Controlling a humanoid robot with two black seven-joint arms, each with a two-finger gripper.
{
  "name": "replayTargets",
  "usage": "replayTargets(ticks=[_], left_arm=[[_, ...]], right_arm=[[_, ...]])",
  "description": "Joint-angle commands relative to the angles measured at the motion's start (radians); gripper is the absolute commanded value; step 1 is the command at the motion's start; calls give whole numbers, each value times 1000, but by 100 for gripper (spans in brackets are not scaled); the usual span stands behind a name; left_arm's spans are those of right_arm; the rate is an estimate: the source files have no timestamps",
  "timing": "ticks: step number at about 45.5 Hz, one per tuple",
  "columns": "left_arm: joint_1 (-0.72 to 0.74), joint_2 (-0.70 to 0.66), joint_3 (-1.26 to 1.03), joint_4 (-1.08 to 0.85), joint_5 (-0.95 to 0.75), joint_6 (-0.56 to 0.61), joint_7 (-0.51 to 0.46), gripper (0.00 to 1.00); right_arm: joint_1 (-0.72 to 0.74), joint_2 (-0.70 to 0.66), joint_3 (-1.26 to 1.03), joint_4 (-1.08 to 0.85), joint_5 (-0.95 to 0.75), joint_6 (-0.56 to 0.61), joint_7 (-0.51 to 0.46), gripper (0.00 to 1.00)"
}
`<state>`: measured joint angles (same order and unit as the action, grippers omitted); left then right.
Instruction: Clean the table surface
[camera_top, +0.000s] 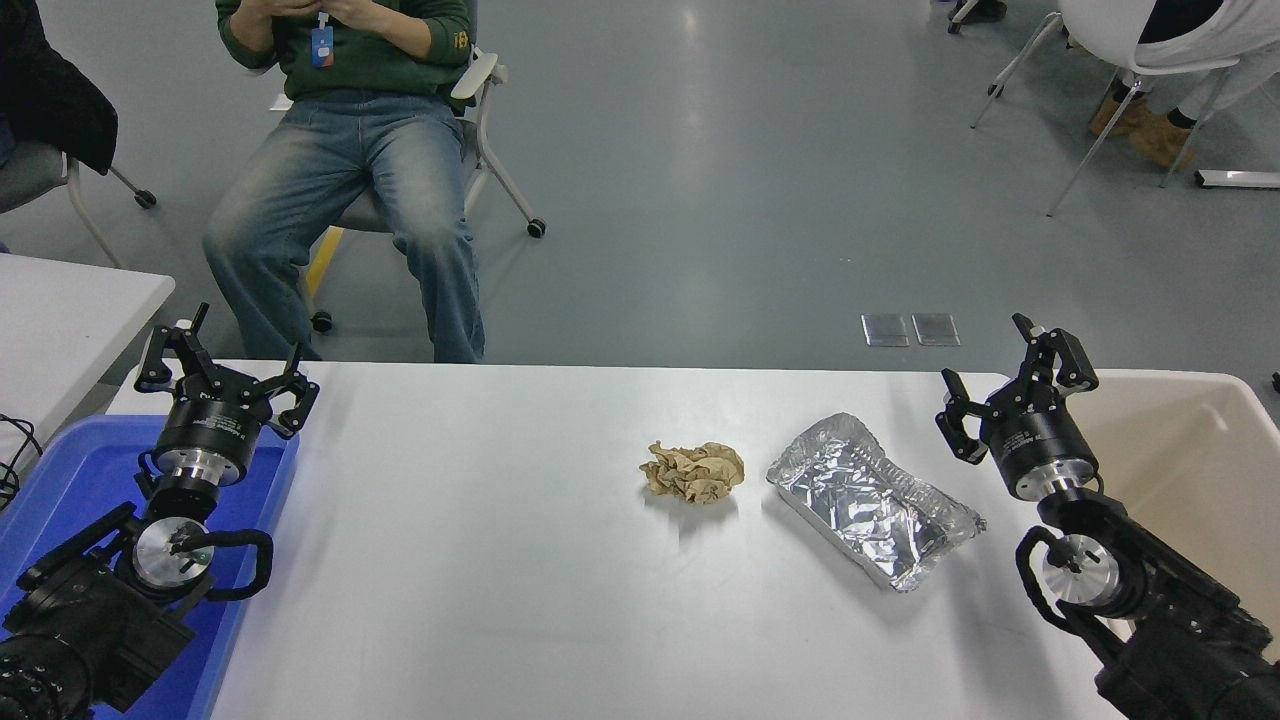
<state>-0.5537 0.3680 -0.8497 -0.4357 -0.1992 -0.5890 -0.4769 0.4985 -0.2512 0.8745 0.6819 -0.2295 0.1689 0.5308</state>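
The white table surface (500, 560) carries a crumpled brown paper ball (693, 471) near its middle and a crushed foil tray (872, 499) to the right of it. My right gripper (1010, 385) is open and empty above the table's far right corner, just right of the foil tray and apart from it. My left gripper (225, 368) is open and empty, parked over the blue bin at the lower left.
A blue bin (60, 480) sits at the table's left end and a beige bin (1200, 440) at its right end. A person in jeans (340, 190) sits on a chair beyond the far edge. A smaller white table (60, 310) stands at the left.
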Motion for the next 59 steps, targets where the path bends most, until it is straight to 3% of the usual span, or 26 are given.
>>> replayTargets(ticks=[1, 20, 32, 51, 59], left_arm=[[0, 0, 0, 0, 0, 0, 1, 100], [0, 0, 0, 0, 0, 0, 0, 100], [0, 0, 0, 0, 1, 0, 0, 100], [0, 0, 0, 0, 0, 0, 0, 100], [0, 0, 0, 0, 0, 0, 0, 100]], right_arm=[[12, 35, -49, -24, -17, -3, 15, 98], [14, -19, -61, -13, -16, -14, 0, 98], [28, -98, -141, 68, -17, -19, -80, 98], [282, -338, -546, 229, -19, -58, -124, 98], [425, -384, -748, 341, -80, -161, -126, 98]])
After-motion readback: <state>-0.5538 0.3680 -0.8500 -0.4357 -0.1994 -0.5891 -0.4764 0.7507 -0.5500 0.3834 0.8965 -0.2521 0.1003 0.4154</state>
